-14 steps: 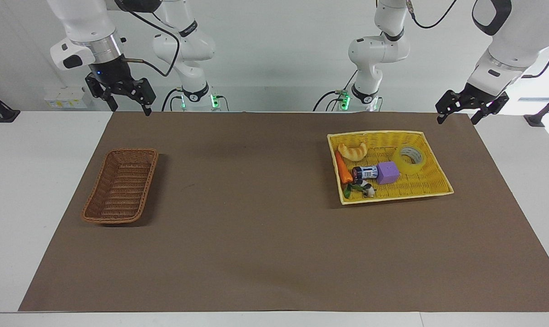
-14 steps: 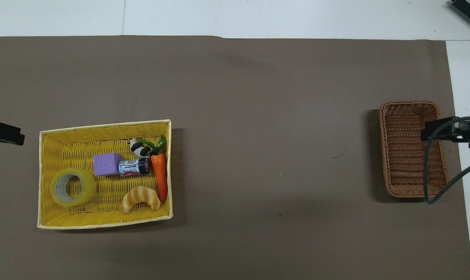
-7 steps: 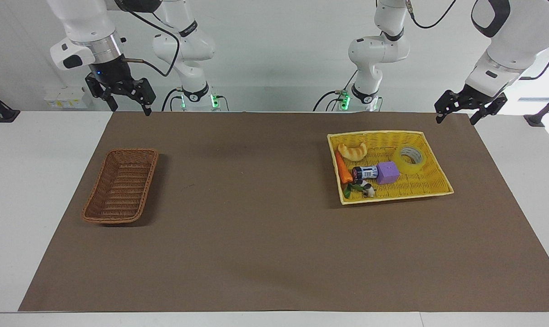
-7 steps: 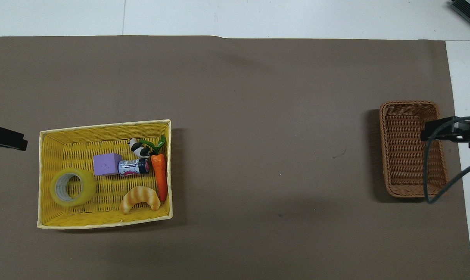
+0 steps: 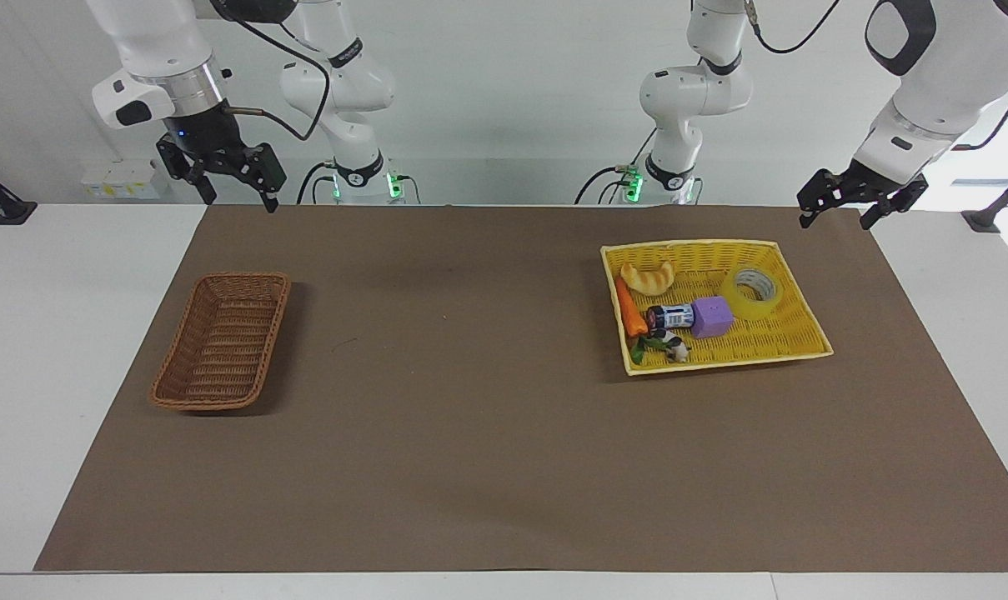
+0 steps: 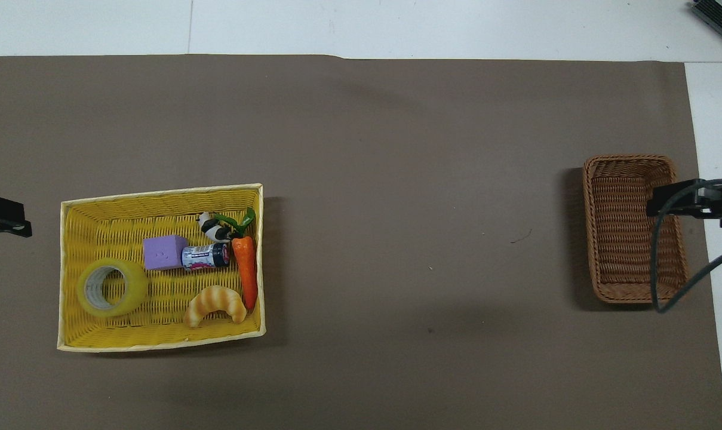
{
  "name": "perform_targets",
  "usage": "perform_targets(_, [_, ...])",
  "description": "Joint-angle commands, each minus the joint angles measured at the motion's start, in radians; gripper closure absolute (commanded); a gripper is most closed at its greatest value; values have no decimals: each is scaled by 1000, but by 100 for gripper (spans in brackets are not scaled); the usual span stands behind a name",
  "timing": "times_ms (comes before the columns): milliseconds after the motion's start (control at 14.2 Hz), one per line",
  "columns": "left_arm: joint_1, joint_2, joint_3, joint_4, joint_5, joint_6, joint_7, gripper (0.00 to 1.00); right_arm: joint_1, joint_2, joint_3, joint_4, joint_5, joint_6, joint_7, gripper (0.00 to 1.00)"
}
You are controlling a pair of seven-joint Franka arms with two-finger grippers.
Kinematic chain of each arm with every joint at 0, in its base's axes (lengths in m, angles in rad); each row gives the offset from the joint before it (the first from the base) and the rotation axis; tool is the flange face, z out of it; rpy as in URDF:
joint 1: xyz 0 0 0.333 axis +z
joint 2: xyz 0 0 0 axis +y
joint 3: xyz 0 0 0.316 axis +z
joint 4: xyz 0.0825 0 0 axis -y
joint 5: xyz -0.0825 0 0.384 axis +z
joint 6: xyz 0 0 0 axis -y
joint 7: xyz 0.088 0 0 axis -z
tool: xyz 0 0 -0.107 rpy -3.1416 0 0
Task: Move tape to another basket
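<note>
So not much going on yet tbh. The only real change over the last second is the left pincer (image 5: 834, 208): it's drifted a touch down and toward the middle of the table, hanging above the mat's edge just off the robot-side corner of the yellow tray (image 5: 812, 354). Fingers are spread, nothing in them. Everything else hasn't budged.

The tape (image 5: 752, 292) sits in the tray, at the left arm's end, right next to the purple cube (image 5: 711, 317). Croissant, carrot, little can and a panda toy share the tray, but they're off to the other end.

The basket (image 5: 222, 340) is well apart, down at the right arm's end. The right pincer (image 5: 235, 190) waits up there, released too.

My read: left arm's just starting its approach, nothing grabbed yet.
</note>
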Motion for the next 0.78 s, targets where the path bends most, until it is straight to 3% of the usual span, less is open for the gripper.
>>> perform_targets(0, [44, -94, -4, -127, 16, 48, -75, 0, -9, -10, 4, -4, 13, 0, -11, 0])
perform_targets(282, [69, -102, -4, -163, 16, 56, -238, 0, -9, -8, 4, -4, 13, 0, -11, 0])
perform_targets(706, [107, -125, -4, -284, 16, 152, -238, 0, -9, -10, 4, -4, 13, 0, -11, 0])
